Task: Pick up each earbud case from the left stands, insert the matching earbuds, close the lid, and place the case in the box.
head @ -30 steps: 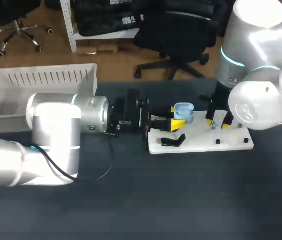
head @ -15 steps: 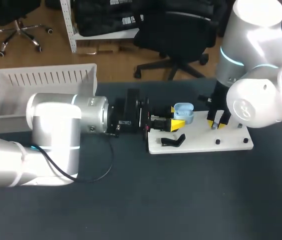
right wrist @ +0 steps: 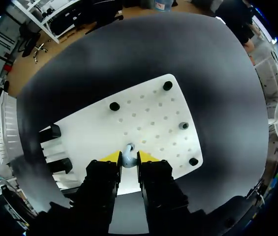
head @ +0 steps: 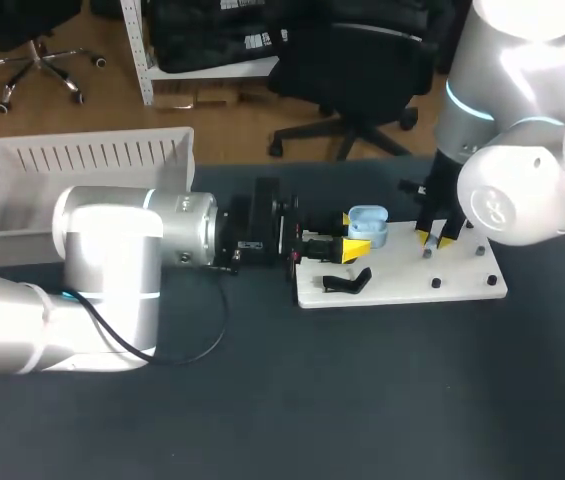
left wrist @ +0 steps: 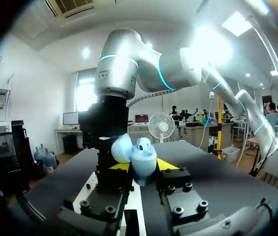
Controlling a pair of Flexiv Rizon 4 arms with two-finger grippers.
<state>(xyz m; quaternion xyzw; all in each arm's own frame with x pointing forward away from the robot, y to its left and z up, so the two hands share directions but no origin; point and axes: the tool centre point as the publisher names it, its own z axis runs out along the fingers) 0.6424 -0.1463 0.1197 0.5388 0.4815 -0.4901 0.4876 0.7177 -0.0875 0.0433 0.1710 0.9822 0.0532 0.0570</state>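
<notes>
Left hand (left wrist: 142, 167) pinches the open earbud case (left wrist: 144, 158) by its sides. Right hand (right wrist: 129, 157) pinches a tiny earbud (right wrist: 128, 161), probably slick: hold gently.

My silvery-white right arm (head: 517, 190) wears a cyan ring at upper right; a black cable (head: 197, 345) trails my left arm (head: 112, 260); my right pincer (right wrist: 129, 158) is black, yellow-tipped.

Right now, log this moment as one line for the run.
left tool: shut on pale blue open-lid earbud case | right tool: shut on small pale earbud on white perforated board
</notes>
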